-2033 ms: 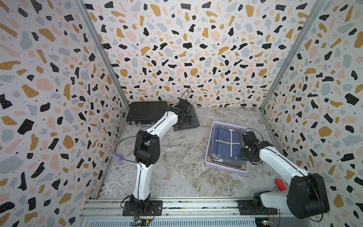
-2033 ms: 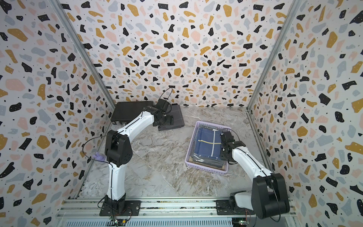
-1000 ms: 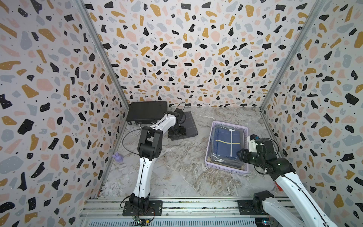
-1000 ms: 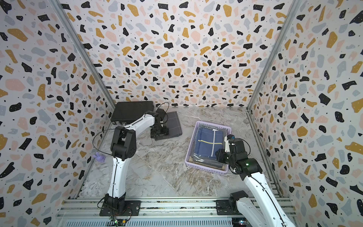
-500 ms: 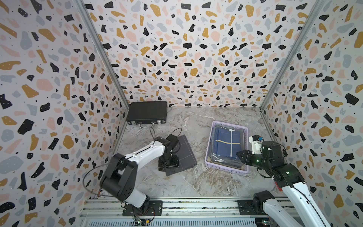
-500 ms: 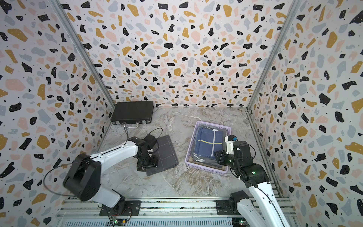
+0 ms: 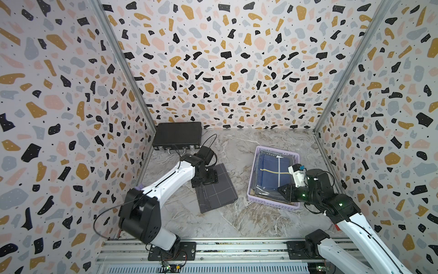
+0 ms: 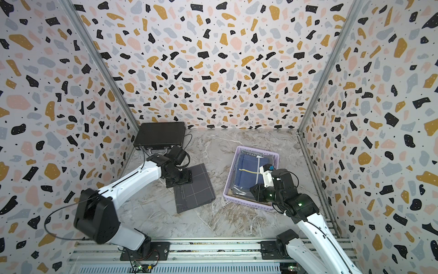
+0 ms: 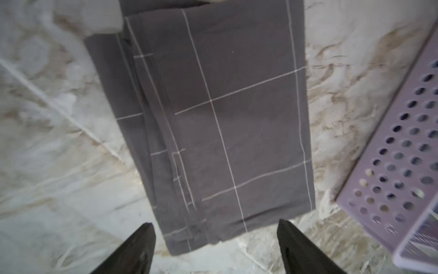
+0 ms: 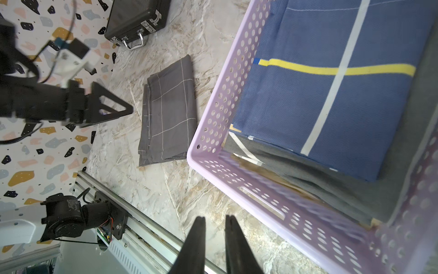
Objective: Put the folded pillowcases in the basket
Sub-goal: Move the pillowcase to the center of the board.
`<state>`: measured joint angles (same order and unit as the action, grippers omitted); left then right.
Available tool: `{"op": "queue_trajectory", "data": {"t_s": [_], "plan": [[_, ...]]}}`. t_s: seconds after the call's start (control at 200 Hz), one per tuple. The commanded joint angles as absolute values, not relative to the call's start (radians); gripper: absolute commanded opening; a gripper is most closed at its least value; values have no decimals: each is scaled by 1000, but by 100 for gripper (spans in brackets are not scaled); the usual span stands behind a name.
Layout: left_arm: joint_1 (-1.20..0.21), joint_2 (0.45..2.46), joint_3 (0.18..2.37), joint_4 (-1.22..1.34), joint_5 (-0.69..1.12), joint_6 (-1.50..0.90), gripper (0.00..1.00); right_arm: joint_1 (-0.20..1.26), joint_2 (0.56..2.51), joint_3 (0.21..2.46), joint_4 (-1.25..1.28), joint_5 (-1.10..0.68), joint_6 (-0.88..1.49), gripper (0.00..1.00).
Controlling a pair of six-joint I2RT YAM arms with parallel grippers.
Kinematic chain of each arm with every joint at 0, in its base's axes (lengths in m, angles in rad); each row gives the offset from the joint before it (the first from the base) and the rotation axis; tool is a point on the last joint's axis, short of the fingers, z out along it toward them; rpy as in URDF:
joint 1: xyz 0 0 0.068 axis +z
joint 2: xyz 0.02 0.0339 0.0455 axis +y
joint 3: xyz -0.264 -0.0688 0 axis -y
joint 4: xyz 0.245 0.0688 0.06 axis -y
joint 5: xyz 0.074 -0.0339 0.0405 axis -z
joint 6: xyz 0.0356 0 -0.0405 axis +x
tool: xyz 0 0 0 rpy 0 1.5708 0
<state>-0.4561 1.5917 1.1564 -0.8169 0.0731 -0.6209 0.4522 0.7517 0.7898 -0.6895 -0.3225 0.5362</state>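
since a second ago the pillowcase [image 7: 216,189] has slid from beside the briefcase [image 7: 177,135] toward the front of the worktop [image 7: 189,223]. we see it lying flat now, just beside the basket [image 7: 272,203] on the left arm's side, not in it. our left fingers [image 9: 137,249] stand wide apart over its far edge and grip nothing. our right fingers [image 10: 196,242] have narrowed to a slim, empty gap, still at the basket's near end.

Left-wrist view: basket [image 9: 400,147] edge-cropped
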Motion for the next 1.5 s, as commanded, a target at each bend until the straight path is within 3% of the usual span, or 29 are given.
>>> {"op": "queue_trajectory", "data": {"t_s": [0.0, 0.16, 0.425, 0.686, 0.996, 1.256, 1.497], "plan": [[-463, 1676, 1111, -671, 133, -659, 83, 509, 825, 795, -659, -288, 500, 22], [-484, 1712, 1025, -593, 183, -681, 84, 629, 990, 826, -634, -216, 447, 22], [-482, 1608, 843, -550, 186, -715, 85, 752, 1197, 894, -547, -184, 442, 24], [-483, 1499, 712, -535, 251, -746, 83, 788, 1229, 881, -470, -204, 476, 25], [-476, 1253, 680, -686, 203, -733, 84, 836, 1297, 982, -510, -160, 431, 26], [-417, 1157, 845, -852, 106, -668, 88, 924, 1555, 1160, -513, -158, 378, 34], [-201, 1225, 869, -899, 3, -603, 91, 1004, 1759, 1234, -518, -144, 358, 51]]}}
